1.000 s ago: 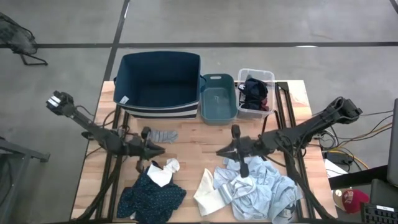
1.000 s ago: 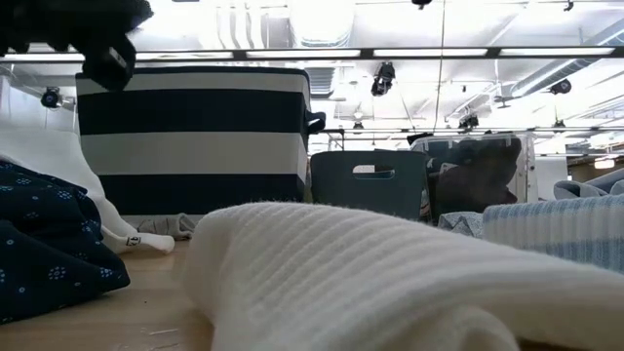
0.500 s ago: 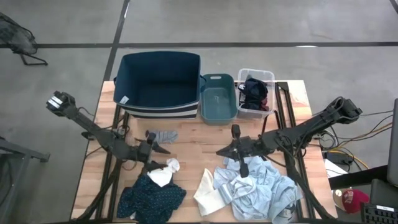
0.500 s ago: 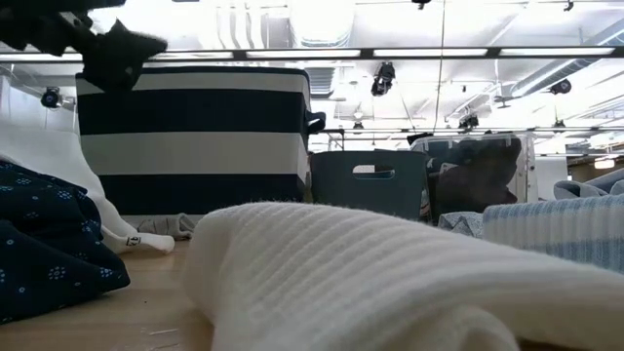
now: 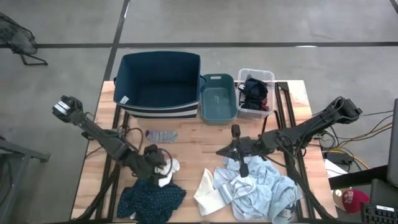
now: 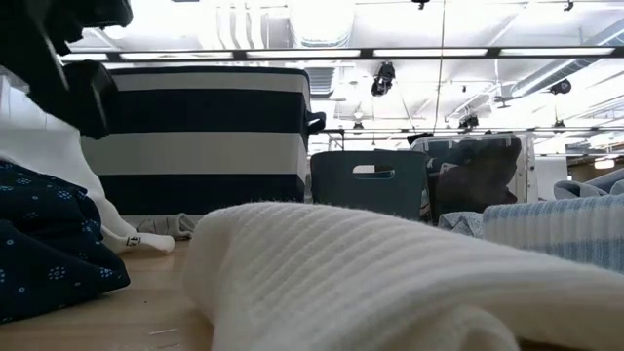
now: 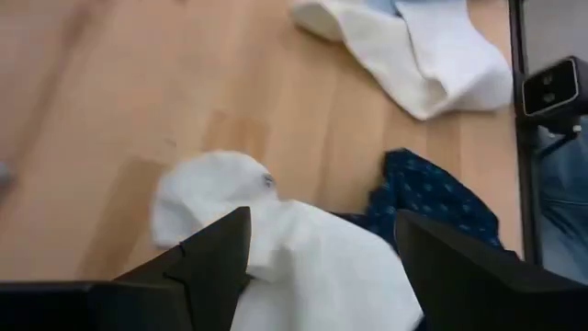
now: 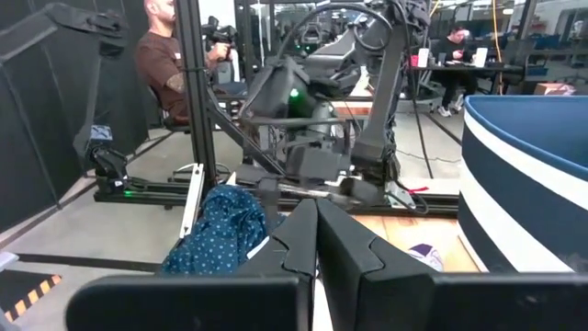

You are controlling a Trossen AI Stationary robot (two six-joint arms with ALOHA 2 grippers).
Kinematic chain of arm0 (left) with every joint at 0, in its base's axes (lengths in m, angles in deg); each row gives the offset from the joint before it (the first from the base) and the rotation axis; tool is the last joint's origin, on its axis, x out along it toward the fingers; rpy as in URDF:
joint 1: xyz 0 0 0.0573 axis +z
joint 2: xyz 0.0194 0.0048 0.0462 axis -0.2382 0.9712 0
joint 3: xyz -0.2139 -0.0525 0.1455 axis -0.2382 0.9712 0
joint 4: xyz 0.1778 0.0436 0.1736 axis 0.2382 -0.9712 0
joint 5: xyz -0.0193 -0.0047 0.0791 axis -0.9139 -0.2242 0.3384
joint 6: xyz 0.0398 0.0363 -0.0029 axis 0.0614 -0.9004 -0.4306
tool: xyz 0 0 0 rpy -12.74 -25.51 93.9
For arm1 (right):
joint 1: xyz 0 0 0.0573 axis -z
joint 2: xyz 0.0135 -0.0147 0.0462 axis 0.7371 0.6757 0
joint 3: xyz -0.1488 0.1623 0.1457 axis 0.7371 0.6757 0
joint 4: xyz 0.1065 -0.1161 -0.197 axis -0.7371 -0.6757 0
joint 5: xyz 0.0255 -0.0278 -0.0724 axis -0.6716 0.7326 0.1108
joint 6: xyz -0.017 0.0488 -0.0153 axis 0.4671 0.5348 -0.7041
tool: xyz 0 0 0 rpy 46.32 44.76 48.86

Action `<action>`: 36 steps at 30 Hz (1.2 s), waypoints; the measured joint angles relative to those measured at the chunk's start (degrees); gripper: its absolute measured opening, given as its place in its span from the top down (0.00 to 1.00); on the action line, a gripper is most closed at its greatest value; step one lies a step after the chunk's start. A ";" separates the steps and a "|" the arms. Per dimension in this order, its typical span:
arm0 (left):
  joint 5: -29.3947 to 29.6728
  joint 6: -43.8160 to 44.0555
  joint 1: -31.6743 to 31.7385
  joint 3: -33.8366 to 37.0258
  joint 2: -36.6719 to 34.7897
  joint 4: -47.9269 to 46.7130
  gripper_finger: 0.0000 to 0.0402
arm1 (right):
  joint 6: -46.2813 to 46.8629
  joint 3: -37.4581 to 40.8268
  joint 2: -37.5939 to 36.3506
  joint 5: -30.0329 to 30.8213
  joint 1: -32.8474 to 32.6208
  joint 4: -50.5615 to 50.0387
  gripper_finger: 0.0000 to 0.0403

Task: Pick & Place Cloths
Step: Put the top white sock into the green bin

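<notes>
A small white piece (image 5: 168, 172) lies on the table, partly over the dark teal dotted piece (image 5: 151, 199). My left gripper (image 5: 159, 163) is open just above the white piece (image 7: 303, 267), fingers pointing down on either side of its crumpled top. A grey sock (image 5: 161, 135) lies flat near the navy bin. A cream white piece (image 5: 208, 193) and the light blue shirts (image 5: 261, 190) lie heaped at the near right. My right gripper (image 5: 222, 151) is shut and empty above the table's middle, its fingers (image 8: 317, 230) closed together. My left gripper stands open over the white piece's crumpled top (image 7: 276, 230), coming from above. I cannot tell whether its fingertips touch the cloth.
A navy bin (image 5: 158, 59), a teal bin (image 5: 217, 81) and a clear bin (image 5: 271, 76) holding black and maroon pieces stand in a row along the far edge. Bare wood shows between the bins and the heaps. People sit in the room beyond the table.
My left gripper has gone toward the table's near edge and down, from beside the grey sock to just over the white piece, tipping its fingers downward. The cloths have stayed where they were.
</notes>
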 joint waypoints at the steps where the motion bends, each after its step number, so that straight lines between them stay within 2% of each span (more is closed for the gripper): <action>1: -0.29 0.81 -0.30 -0.52 1.06 -0.66 0.32 | 0.00 0.00 0.00 -0.02 0.00 0.00 0.98; 7: -2.27 6.41 -0.47 -1.59 6.46 -7.24 0.32 | 0.00 0.00 0.00 -0.01 0.00 0.00 0.98; 12: -3.33 7.15 -0.45 -1.33 8.54 -7.16 0.36 | 0.00 0.00 0.00 0.00 0.02 -0.02 0.98; 18: -2.32 3.68 -0.45 -2.23 8.29 -7.21 0.55 | 0.00 0.00 0.00 0.00 0.02 -0.02 0.98; 24: -1.25 -2.68 -0.44 -3.31 7.68 -6.82 0.82 | -1.89 0.00 0.00 0.04 0.07 -0.04 0.98; 27: 1.55 -8.26 -0.43 -3.61 7.41 -4.34 0.96 | -2.57 0.00 0.00 0.04 0.07 -0.04 0.98; 32: 11.71 -19.02 -0.36 -3.58 7.54 6.35 0.97 | -6.38 0.00 0.00 0.15 0.07 -1.41 0.98; 36: 22.35 -30.36 -0.25 -3.47 7.71 15.92 0.99 | -7.04 0.02 0.50 0.20 0.07 -1.77 0.98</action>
